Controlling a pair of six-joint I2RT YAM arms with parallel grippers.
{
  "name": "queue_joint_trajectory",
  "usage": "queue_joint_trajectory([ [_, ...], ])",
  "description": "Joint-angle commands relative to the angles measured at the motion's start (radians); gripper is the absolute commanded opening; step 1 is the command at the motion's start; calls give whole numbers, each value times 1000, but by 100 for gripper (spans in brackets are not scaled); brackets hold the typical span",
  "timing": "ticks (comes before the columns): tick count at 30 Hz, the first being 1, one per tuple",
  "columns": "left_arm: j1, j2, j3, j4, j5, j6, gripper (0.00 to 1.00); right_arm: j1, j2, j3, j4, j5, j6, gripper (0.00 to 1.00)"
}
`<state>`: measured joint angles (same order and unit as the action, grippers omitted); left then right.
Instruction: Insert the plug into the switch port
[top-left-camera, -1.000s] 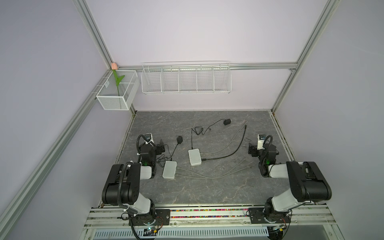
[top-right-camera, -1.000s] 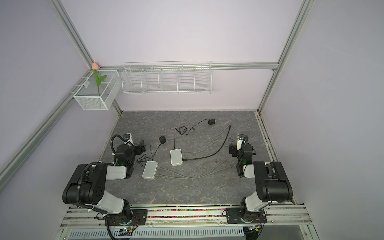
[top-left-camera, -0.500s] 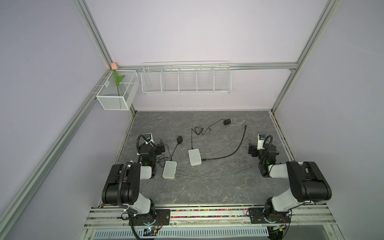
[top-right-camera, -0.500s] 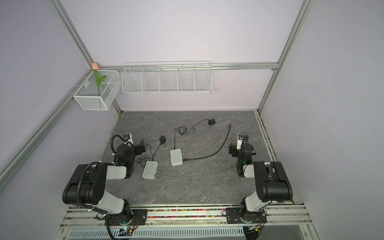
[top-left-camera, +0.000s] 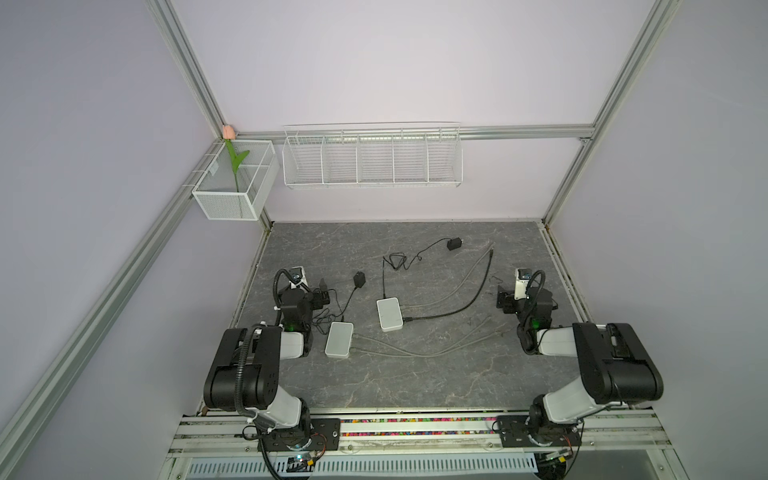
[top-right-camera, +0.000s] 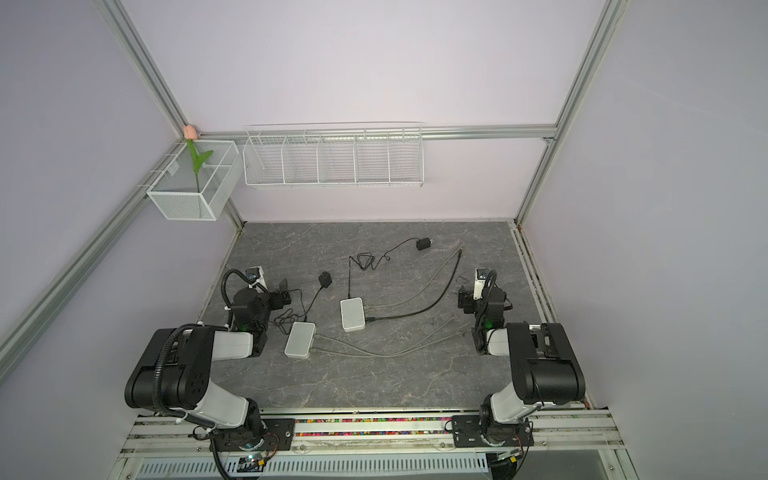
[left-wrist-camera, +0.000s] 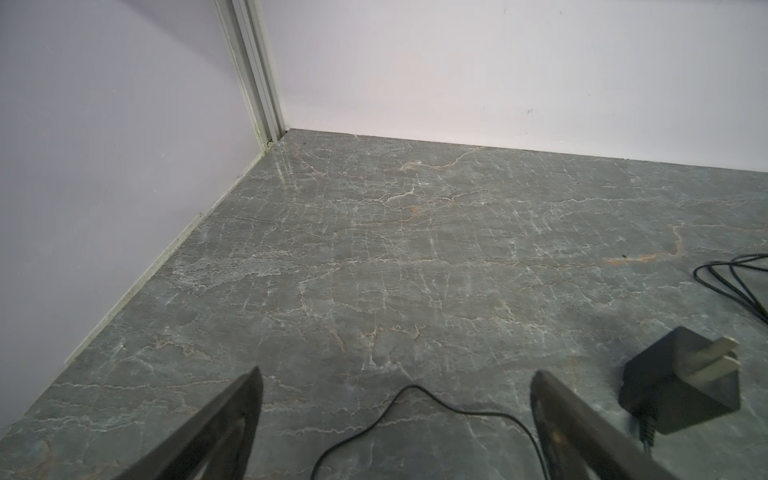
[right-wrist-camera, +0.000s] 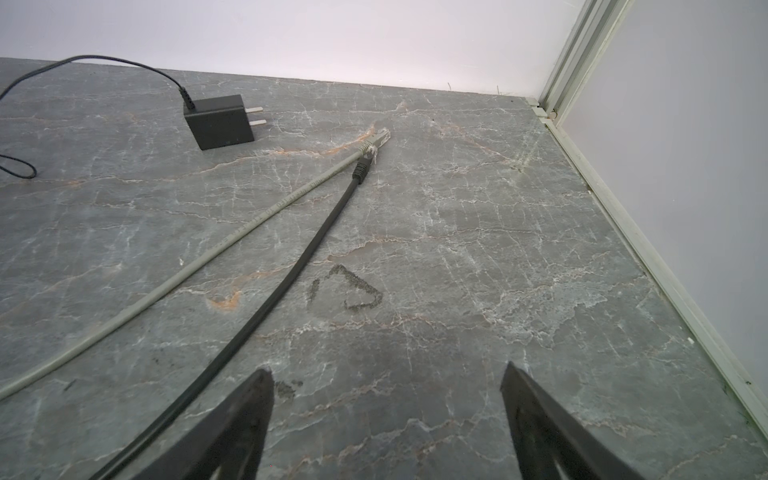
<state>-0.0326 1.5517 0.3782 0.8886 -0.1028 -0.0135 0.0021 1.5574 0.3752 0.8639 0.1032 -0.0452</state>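
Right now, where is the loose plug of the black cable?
In both top views the black cable's plug lies toward the back right, right beside the grey cable's plug and right of the power adapter.

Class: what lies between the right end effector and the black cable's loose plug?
Right wrist view: bare tabletop with a dark triangular smudge between right end effector and plug.
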Motion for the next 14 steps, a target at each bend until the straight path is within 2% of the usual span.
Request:
queue_joint_trajectory([
  [1,2,-4,11,13,13,12,99,-2,-23,10,7,-17,10,89],
  [14,2,-4,11,14,12,13,99,-2,-25,10,4,-17,10,89],
])
